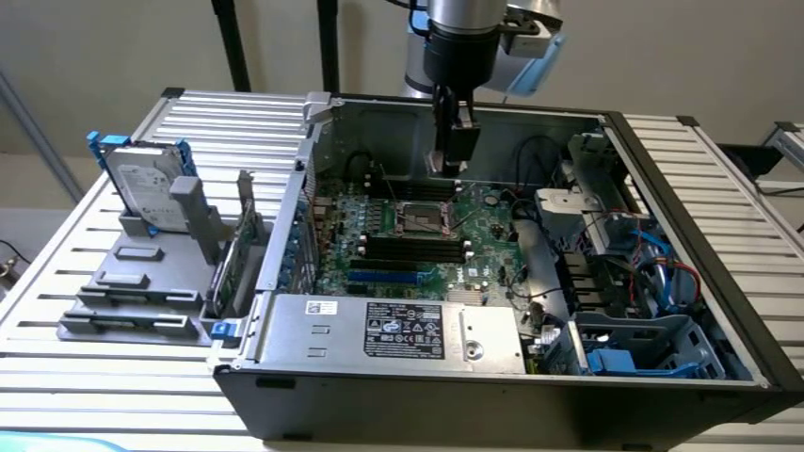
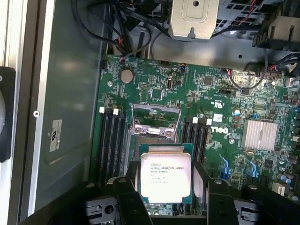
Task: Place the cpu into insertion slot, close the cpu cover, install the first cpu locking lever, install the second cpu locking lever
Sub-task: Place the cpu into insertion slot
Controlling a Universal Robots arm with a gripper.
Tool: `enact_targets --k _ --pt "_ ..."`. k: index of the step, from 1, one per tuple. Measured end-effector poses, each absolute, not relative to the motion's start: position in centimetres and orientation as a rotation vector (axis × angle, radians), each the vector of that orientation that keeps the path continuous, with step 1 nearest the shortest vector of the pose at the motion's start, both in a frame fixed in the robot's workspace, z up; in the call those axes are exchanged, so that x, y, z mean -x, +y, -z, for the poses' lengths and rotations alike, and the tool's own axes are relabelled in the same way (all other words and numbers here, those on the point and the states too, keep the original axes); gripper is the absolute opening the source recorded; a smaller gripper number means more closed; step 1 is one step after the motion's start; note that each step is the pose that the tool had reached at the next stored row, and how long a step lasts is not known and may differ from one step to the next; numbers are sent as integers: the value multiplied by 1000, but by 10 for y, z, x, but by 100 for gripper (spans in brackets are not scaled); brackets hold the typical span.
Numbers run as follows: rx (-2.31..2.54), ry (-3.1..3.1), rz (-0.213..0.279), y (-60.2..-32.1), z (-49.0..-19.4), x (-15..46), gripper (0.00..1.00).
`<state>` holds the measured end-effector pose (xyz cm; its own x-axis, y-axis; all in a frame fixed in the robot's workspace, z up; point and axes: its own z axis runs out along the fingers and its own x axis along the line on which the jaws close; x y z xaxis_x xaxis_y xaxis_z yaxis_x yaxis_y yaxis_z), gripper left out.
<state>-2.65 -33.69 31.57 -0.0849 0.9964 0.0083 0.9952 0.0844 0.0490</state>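
While I am watching from afar, the fingers (image 2: 204,187) are pinching the cpu (image 2: 165,177) by two opposite edges, its lettered face turned up toward the wrist camera. Beneath and just ahead of the fingers, the insertion slot (image 2: 151,134) is lying uncovered, with the cpu cover (image 2: 155,107) standing swung up at its far edge. The open computer case (image 1: 377,405) under the fingers is resting on a ribbed metal worktop (image 1: 716,169), and a plain pale wall (image 1: 101,47) is closing off the room behind.
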Motion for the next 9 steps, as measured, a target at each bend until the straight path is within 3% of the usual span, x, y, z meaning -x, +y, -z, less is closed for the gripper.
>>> enact_targets --k 9 --pt "-2163 2225 -39 -334 -303 31 55"
